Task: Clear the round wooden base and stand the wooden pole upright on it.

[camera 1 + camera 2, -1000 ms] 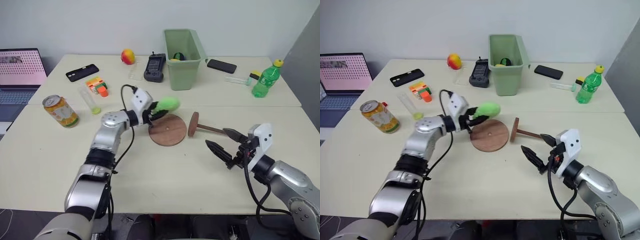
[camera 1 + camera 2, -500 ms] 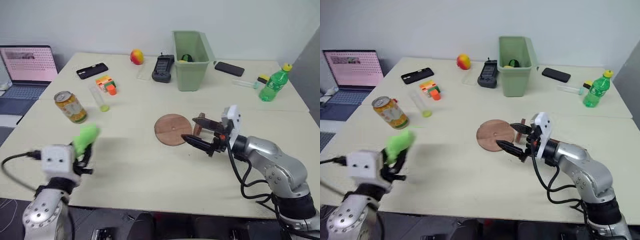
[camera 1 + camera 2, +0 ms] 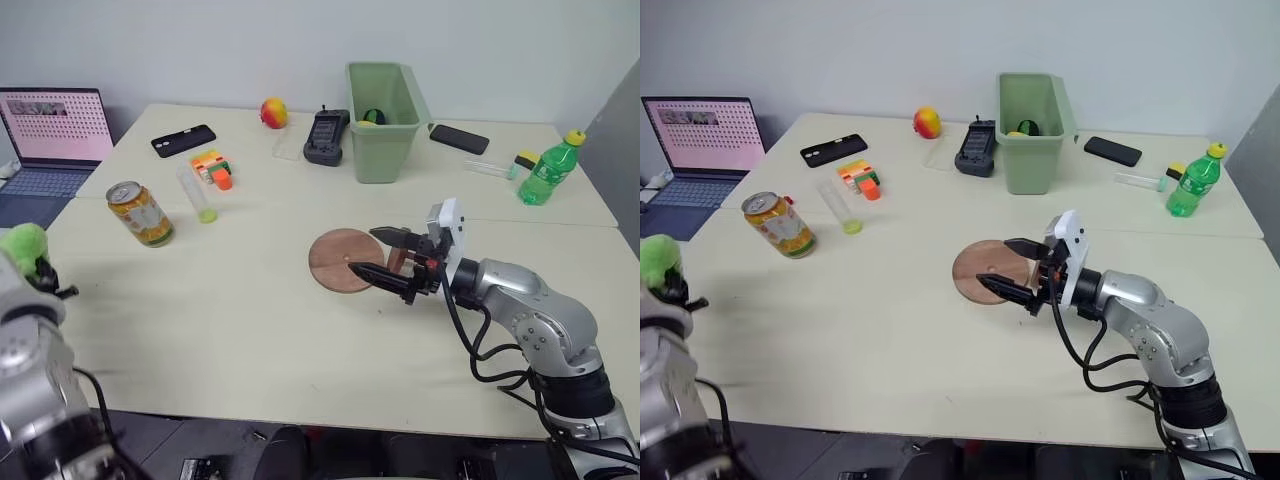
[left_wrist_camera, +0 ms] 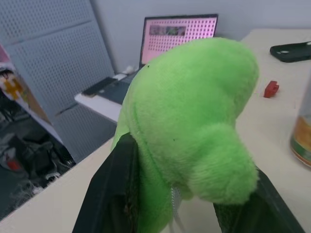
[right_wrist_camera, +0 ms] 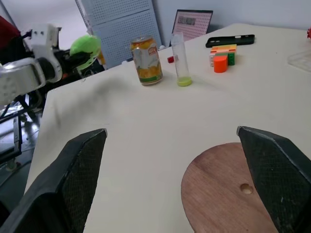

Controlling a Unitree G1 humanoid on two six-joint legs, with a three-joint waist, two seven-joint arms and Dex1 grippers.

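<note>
The round wooden base (image 3: 335,258) lies flat mid-table with its small centre hole showing (image 5: 228,194) and nothing on it. My right gripper (image 3: 378,253) is open and level, its black fingers reaching over the base's right edge. The wooden pole (image 3: 397,262) lies just behind those fingers; a bit of its disc end peeks between them and the rod is hidden. Far off at the table's left edge, my left gripper (image 3: 38,272) is shut on a green plush toy (image 3: 22,243), which looms large between the fingers in the left wrist view (image 4: 189,121).
A drink can (image 3: 140,213), a clear tube (image 3: 197,195) and coloured blocks (image 3: 213,168) stand left of centre. At the back are a green bin (image 3: 385,90), a black device (image 3: 325,135), phones and a red-yellow fruit (image 3: 272,112). A green bottle (image 3: 548,165) is far right, a laptop (image 3: 50,135) far left.
My left arm swung the green toy from above the base out to the table's left edge. My right gripper came in to the base's right edge, staying open. The camera shifted.
</note>
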